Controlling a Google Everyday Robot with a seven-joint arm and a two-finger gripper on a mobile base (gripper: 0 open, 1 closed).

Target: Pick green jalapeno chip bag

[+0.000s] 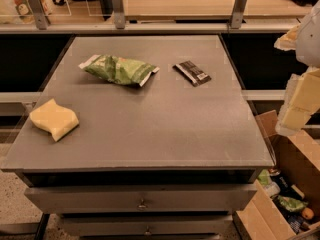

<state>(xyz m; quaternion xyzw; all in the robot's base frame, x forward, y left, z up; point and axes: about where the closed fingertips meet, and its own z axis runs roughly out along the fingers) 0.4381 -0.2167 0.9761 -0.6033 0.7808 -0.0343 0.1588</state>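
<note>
Lying toward the far left of the grey table (150, 134), the green jalapeno chip bag (118, 69) is crinkled, white ends showing. To its right and apart sits a small dark wrapper (192, 73), with a yellow wavy sponge (54, 119) near the left edge. The gripper (298, 109) hangs beyond the table's right side, well apart from the bag; it is fully open.

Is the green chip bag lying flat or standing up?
Lying flat: the green chip bag rests lengthwise on the table, both white sealed ends showing. The gripper is off the table's right edge, away from the bag.
</note>
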